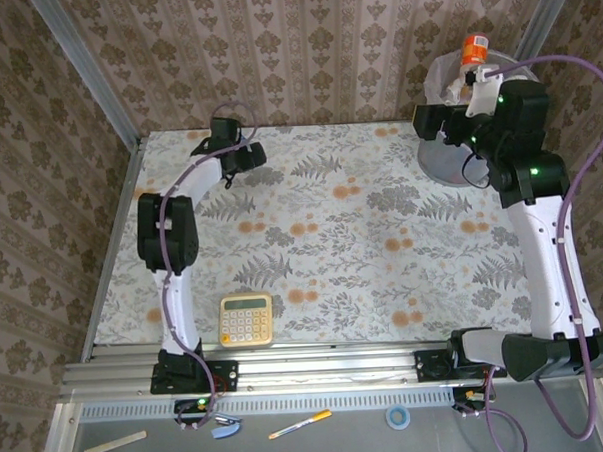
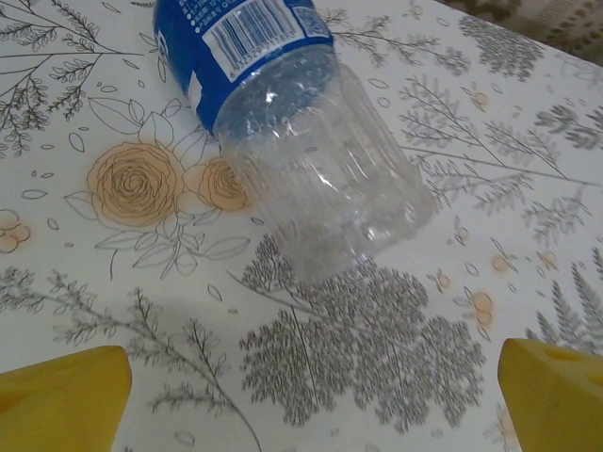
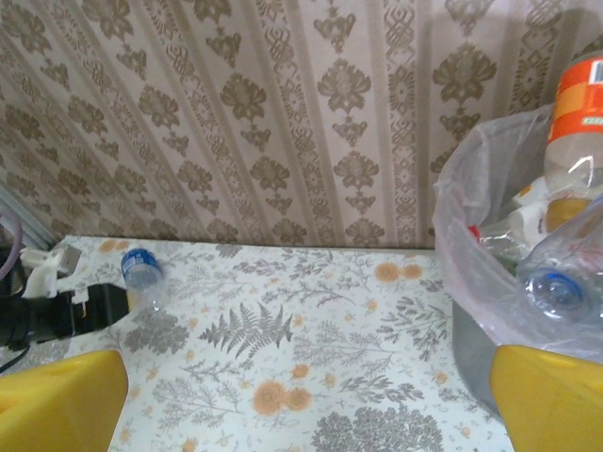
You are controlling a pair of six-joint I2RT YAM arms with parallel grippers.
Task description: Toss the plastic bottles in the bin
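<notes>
Logging one clear bottle point(image 2: 311, 169) lying on its side on the desk point(image 2: 490, 132), upper centre of the left wrist frame, base pointing toward the camera. Noting a blue label with a barcode wrapping the far half, up at the top edge. Seeing no liquid inside, and a thin ribbed wall catching highlights.

Judging it light, springy and slick, prone to rolling away and likely denting under a hard squeeze. Favouring a hold across the ribbed mid-body just below the label, closing from both sides.

Recording the left fingers point(image 2: 66, 395) standing wide and empty at the lower corners of that frame, near the bottle but not touching it. Recording the right fingers point(image 3: 57, 400) likewise wide and holding nothing.

Placing the bin point(image 3: 471, 353) at the right edge of the right wrist frame: grey wall, translucent liner, several bottles inside, an orange-labelled bottle point(image 3: 579, 113) sticking up above the rim. Spotting the clear bottle small at the left of that frame, well apart from the bin across the desk.
</notes>
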